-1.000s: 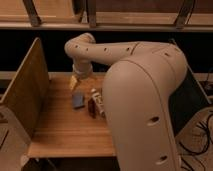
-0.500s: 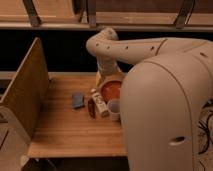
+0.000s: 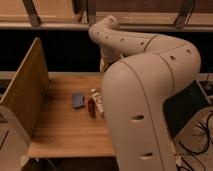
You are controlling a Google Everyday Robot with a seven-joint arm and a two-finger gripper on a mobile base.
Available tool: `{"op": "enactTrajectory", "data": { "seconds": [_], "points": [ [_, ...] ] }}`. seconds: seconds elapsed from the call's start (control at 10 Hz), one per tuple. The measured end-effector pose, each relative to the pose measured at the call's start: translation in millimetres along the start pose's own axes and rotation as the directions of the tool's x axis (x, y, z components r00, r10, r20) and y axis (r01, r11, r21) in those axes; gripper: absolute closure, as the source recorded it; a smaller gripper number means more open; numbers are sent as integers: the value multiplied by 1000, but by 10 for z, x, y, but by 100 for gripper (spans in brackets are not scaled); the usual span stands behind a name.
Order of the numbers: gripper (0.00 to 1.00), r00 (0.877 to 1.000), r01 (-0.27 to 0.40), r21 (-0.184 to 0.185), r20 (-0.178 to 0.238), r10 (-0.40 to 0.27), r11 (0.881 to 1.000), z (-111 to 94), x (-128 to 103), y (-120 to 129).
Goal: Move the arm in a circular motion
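Presently, 1 cream-beige arm (image 3: 150,75) arches from lower right, over the wooden table (image 3: 60,135), elbow high. Its gripper sits hidden behind the nearest segment, above the table's back middle; open or closed cannot be told. 1 flat blue object (image 3: 78,100) lies just left.

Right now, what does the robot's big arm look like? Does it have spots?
The arm is smooth and cream-beige, made of fat, rounded tube pieces that get thinner toward the far end. Small dark oval holes dot its sides. No cables or writing show on it. Its pincer is hidden behind the fat front piece.
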Motion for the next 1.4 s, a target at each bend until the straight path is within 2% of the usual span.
{"op": "enactTrajectory", "data": {
  "seconds": [0.1, 0.3, 0.5, 0.6, 0.7, 0.8, 1.0, 1.2, 1.4],
  "points": [
    [20, 999, 33, -24, 9, -33, 999, -5, -104, 180],
    [20, 990, 144, -102, 16, -144, 984, -25, -188, 794],
    [20, 974, 223, -164, 3, -225, 961, -50, 5, 1252],
    [20, 967, 247, -188, -8, -253, 951, -74, 192, 1406],
    [20, 967, 246, -204, -16, -254, 948, -100, 362, 1467],
    [20, 970, 231, -210, -31, -242, 950, -117, 560, 1474],
    [20, 981, 168, -194, -66, -184, 966, -152, 925, 1310],
    [20, 992, 69, -147, -98, -84, 987, -166, 1188, 935],
    [20, 993, -25, -83, -117, 16, 996, -177, 1305, 475]
  ]
}}
